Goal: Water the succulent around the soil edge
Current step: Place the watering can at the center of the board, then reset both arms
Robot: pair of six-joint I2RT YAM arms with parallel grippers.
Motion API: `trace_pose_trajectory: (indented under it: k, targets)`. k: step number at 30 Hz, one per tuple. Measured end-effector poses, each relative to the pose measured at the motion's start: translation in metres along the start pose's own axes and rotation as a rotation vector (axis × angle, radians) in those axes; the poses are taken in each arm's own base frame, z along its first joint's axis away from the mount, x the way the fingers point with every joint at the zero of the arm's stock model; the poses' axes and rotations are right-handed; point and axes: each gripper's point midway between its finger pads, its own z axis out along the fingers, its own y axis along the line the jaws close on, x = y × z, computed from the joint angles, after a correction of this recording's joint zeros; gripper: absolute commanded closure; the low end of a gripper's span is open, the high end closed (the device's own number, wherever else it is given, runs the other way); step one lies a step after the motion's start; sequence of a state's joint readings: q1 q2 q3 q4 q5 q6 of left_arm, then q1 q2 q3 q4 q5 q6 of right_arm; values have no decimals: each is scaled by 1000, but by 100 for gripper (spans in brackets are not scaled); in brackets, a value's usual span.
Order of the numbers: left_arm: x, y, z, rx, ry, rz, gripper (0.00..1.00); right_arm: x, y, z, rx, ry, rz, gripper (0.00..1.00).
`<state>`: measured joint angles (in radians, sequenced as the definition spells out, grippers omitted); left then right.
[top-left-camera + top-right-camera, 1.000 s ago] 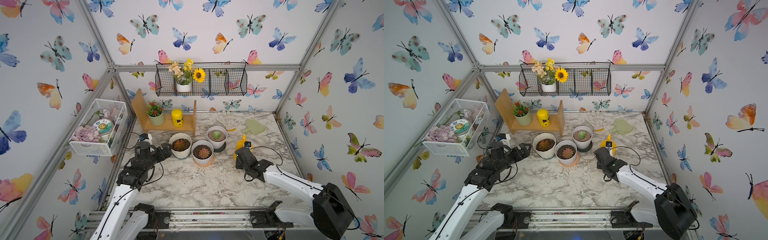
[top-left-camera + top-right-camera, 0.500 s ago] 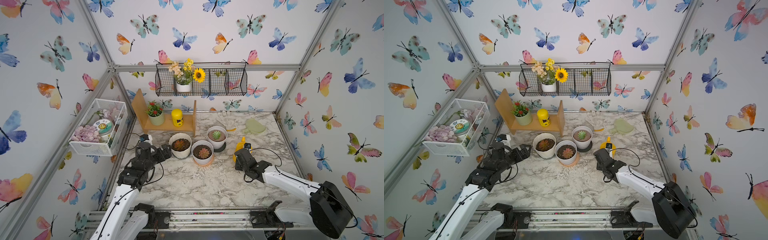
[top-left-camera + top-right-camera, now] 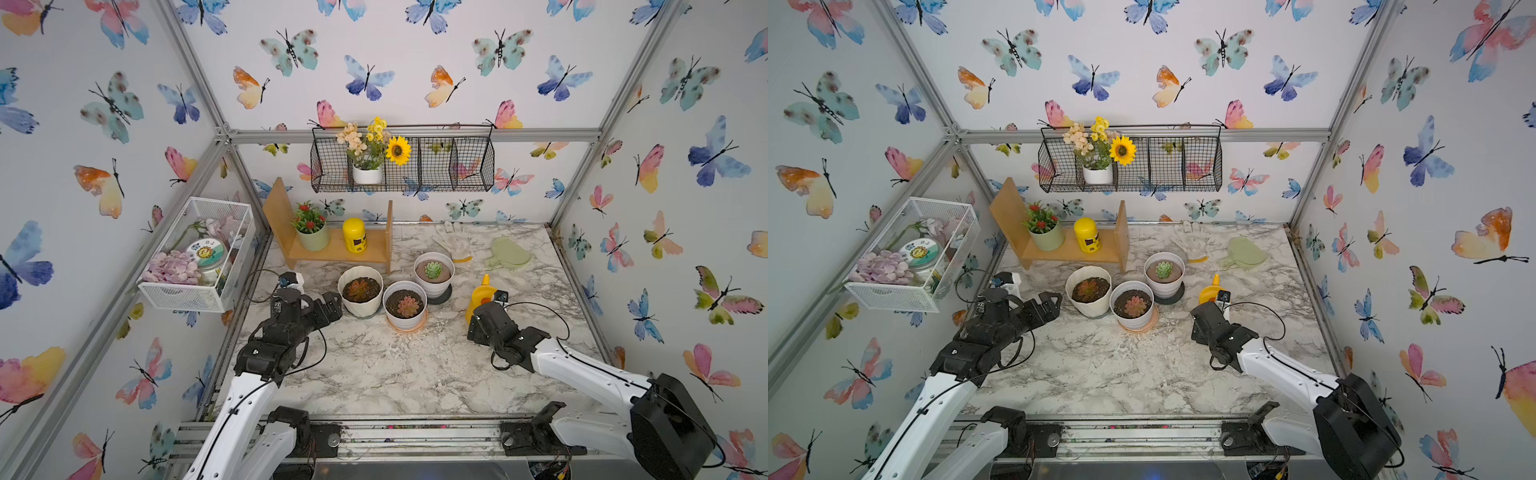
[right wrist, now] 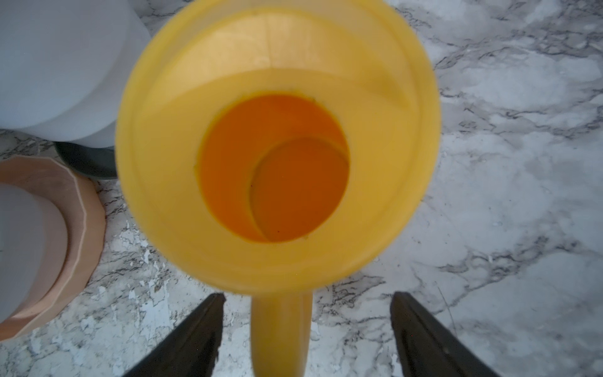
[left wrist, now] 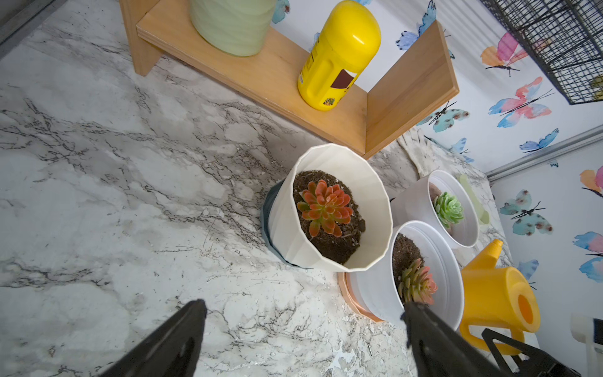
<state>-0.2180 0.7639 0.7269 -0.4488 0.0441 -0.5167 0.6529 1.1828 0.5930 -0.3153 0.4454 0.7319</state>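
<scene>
Orange-red rosette succulent [image 5: 324, 209] sits in its ribbed cream-white pot [image 5: 285, 228] on the marble counter [image 3: 395, 365], dark soil edge [image 5: 329, 249] exposed. Yellow plastic watering can [image 4: 277, 163] stands well apart; our right claw [image 4: 308, 295] gapes astride its handle [image 4: 280, 333], left claw [image 5: 303, 303] wide, empty. Likely the release step: the can is set down, next we back the open right claw away.

In both top views: high in front, looking down over the whole table [image 3: 374, 374]. Left wrist: close, oblique on the succulent [image 5: 324, 209]. Right wrist: nearer, straight above the watering can [image 4: 277, 163], shared with every view.
</scene>
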Motion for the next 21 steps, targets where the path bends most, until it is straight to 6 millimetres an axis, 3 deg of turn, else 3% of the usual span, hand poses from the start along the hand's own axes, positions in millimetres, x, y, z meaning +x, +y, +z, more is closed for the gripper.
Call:
trace_pose_trajectory:
  k: [5, 9, 17, 19, 21]
  targets:
    - [-6, 11, -1, -66, -37, 20, 1, -1, -10, -12, 15, -3, 18, 2]
    - [-19, 22, -6, -130, -108, 35, 1, -13, -22, -31, 38, -51, 44, 2]
    - [-41, 41, -6, -238, -254, 83, 2, -90, -41, -83, 126, -319, 66, 2]
    - [-46, 46, -2, -273, -282, 97, 1, -110, -51, -86, 163, -364, 65, 2]
    - [-51, 52, 4, -309, -310, 123, 2, -131, -78, -80, 222, -384, 105, 2]
